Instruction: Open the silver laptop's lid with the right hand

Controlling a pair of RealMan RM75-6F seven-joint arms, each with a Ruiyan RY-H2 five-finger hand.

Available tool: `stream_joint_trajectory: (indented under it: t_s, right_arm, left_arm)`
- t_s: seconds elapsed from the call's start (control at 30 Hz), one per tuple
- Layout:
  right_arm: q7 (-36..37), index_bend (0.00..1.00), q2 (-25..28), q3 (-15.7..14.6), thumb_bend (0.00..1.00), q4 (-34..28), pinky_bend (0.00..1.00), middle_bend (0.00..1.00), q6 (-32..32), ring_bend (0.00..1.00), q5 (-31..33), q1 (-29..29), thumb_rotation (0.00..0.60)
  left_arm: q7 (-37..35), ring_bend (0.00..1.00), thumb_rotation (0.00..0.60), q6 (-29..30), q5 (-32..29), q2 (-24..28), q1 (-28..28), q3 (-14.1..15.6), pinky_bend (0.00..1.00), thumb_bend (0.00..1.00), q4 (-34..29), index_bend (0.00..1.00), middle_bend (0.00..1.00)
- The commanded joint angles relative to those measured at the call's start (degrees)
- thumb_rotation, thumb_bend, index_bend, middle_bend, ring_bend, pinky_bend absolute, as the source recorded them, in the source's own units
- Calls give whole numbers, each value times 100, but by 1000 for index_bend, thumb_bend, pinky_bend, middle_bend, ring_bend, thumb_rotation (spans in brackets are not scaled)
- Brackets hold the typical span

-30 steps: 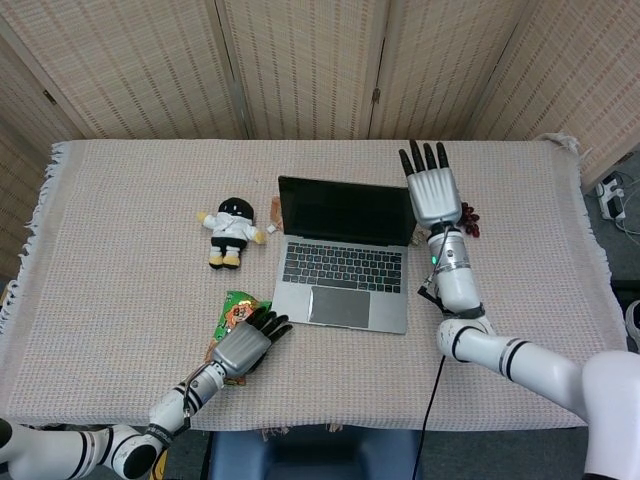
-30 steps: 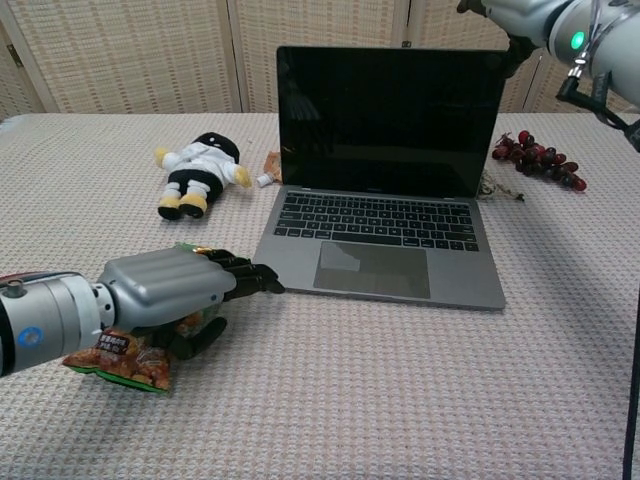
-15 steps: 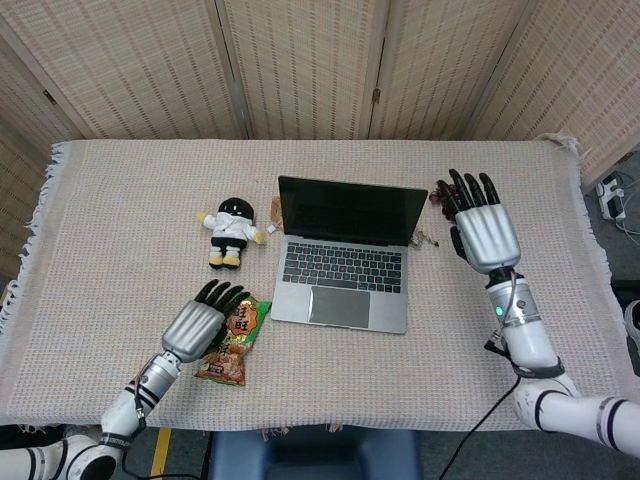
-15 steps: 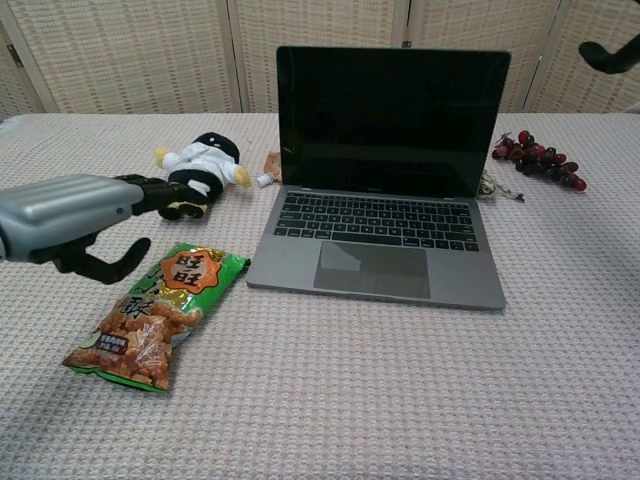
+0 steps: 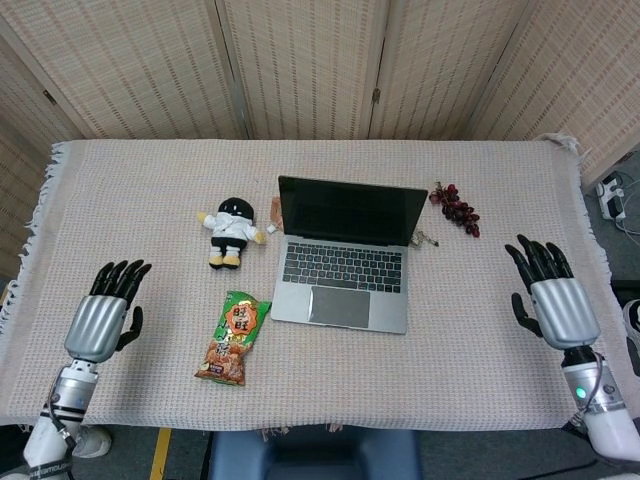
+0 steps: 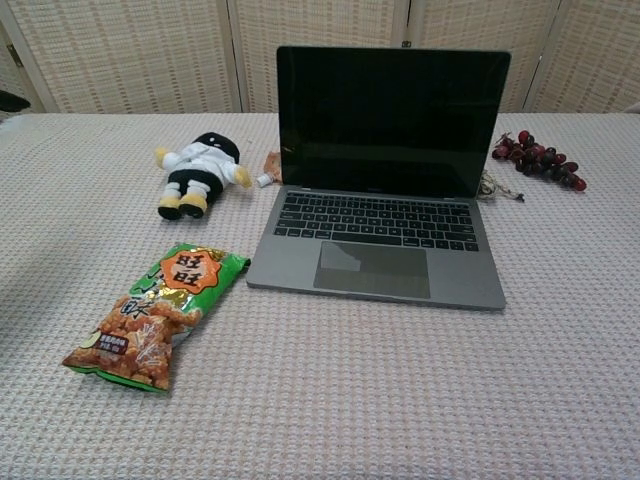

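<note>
The silver laptop point(image 5: 343, 290) point(image 6: 384, 255) stands in the middle of the table with its lid upright and its dark screen point(image 6: 391, 120) facing me. My right hand point(image 5: 555, 302) hovers over the table's right edge, well clear of the laptop, fingers spread and holding nothing. My left hand point(image 5: 103, 312) hovers over the front left of the table, also spread and empty. Only a dark fingertip of the left hand point(image 6: 10, 100) shows at the left edge of the chest view; the right hand is outside it.
A green snack bag point(image 5: 233, 338) point(image 6: 150, 316) lies left of the laptop's front corner. A small plush doll point(image 5: 231, 229) point(image 6: 195, 170) lies behind it. A bunch of dark grapes point(image 5: 455, 209) point(image 6: 535, 158) sits right of the screen. The woven tablecloth point(image 5: 130, 220) covers the table.
Both hands have drawn back and outward from the laptop: the right from beside the screen to the right edge, the left off the snack bag to the front left. The lid stays upright.
</note>
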Motion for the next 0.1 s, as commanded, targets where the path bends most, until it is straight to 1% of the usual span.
stream_joint_trajectory:
  t_s: [0.03, 0.1]
  right_arm:
    - [381, 0, -107, -207, 602, 201, 0, 0, 377, 0, -275, -419, 600]
    - [464, 0, -170, -252, 602, 313, 0, 0, 513, 0, -370, -563, 600]
  left_arm:
    - [-316, 0, 600, 617, 348, 122, 541, 144, 0, 724, 126, 109, 108]
    - [-330, 1, 600, 753, 442, 139, 696, 216, 0, 719, 163, 109, 108]
